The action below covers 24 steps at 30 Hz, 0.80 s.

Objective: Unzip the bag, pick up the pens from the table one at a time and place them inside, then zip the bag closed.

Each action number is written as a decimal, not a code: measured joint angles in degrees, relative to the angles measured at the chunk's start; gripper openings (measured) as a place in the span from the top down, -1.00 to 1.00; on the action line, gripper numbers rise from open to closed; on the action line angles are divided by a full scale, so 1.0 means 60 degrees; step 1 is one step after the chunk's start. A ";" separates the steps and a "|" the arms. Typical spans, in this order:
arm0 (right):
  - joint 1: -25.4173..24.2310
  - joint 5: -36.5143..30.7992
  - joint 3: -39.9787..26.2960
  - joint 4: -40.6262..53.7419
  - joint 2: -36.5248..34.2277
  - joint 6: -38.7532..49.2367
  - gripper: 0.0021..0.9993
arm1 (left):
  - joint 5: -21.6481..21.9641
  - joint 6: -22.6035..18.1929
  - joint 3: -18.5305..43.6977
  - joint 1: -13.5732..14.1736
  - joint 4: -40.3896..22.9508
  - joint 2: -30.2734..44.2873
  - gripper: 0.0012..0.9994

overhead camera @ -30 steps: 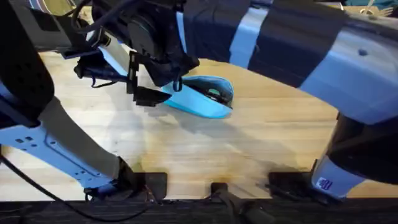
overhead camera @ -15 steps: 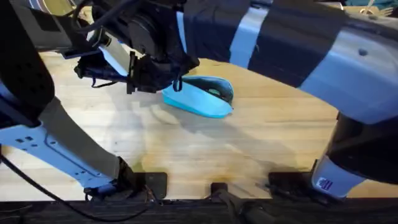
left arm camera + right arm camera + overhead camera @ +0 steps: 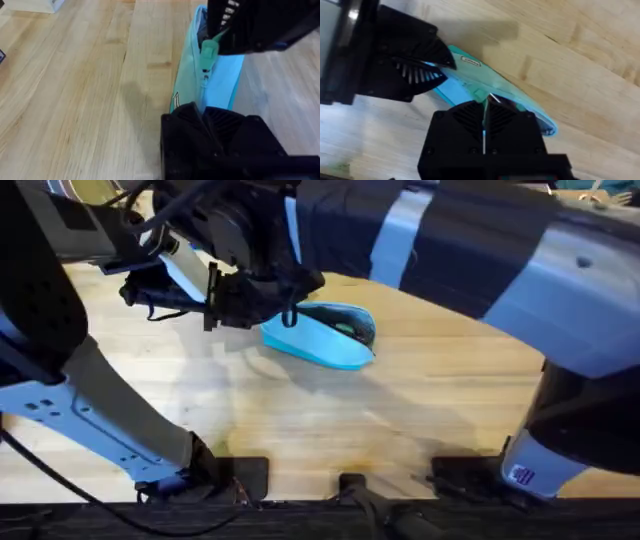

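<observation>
The light-blue bag lies on the table, left of centre toward the back. My left gripper is shut on the bag's near end. It appears in the right wrist view as a black ribbed block over the pouch's tip. My right gripper is shut, its fingers meeting over the zipper line. From the left wrist it hangs above the bag, pinching the teal zipper pull. Overhead, both grippers crowd the bag's left end. The pens are out of view.
Both arms rise close under the overhead camera and hide the back and sides of the table. A white object lies at the table's far edge in the left wrist view. Bare wood lies in front of the bag.
My left gripper at the bag's left end has closed. The bag itself has barely moved.
</observation>
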State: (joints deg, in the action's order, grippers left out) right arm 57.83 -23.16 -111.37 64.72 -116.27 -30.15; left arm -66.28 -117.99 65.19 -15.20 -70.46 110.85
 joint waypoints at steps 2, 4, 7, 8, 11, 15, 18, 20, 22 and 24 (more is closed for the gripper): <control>-0.0076 0.0005 0.0000 0.0142 0.0000 0.0001 0.94 | -0.0009 0.0000 0.0000 0.0000 0.0000 0.0000 0.92; -0.0185 0.0007 0.0000 0.0300 0.0000 0.0001 0.94 | -0.0018 0.0000 0.0000 0.0004 -0.0004 0.0000 0.92; -0.0414 0.0007 0.0000 0.0526 0.0000 0.0001 0.94 | -0.0022 0.0000 0.0000 0.0004 0.0000 0.0000 0.92; -0.0508 0.0007 0.0000 0.0607 0.0000 0.0001 0.94 | -0.0022 0.0000 0.0000 0.0004 0.0000 0.0000 0.92; -0.0764 0.0007 0.0000 0.0895 0.0000 0.0060 0.94 | -0.0022 0.0000 0.0000 0.0004 -0.0003 0.0000 0.92; -0.1074 -0.0041 -0.0004 0.1441 0.0000 0.0204 0.94 | 0.0004 0.0000 0.0000 0.0000 -0.0004 0.0000 0.92; -0.1277 -0.0110 -0.0008 0.1662 0.0000 0.0256 0.94 | 0.0004 0.0000 0.0000 0.0000 -0.0003 0.0000 0.92; -0.1414 -0.0140 -0.0021 0.1784 0.0000 0.0284 0.94 | 0.0004 0.0000 0.0000 0.0000 0.0000 0.0000 0.92; -0.1555 -0.0149 -0.0022 0.1882 0.0000 0.0288 0.94 | 0.0004 0.0000 0.0000 0.0000 0.0000 0.0000 0.92; -0.1698 -0.0160 -0.0022 0.1988 0.0000 0.0296 0.94 | 0.0004 0.0000 0.0000 0.0000 0.0000 0.0000 0.92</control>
State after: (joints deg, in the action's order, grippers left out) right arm 47.65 -24.12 -111.50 76.65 -116.27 -28.38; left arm -66.26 -117.99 65.19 -15.20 -70.46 110.85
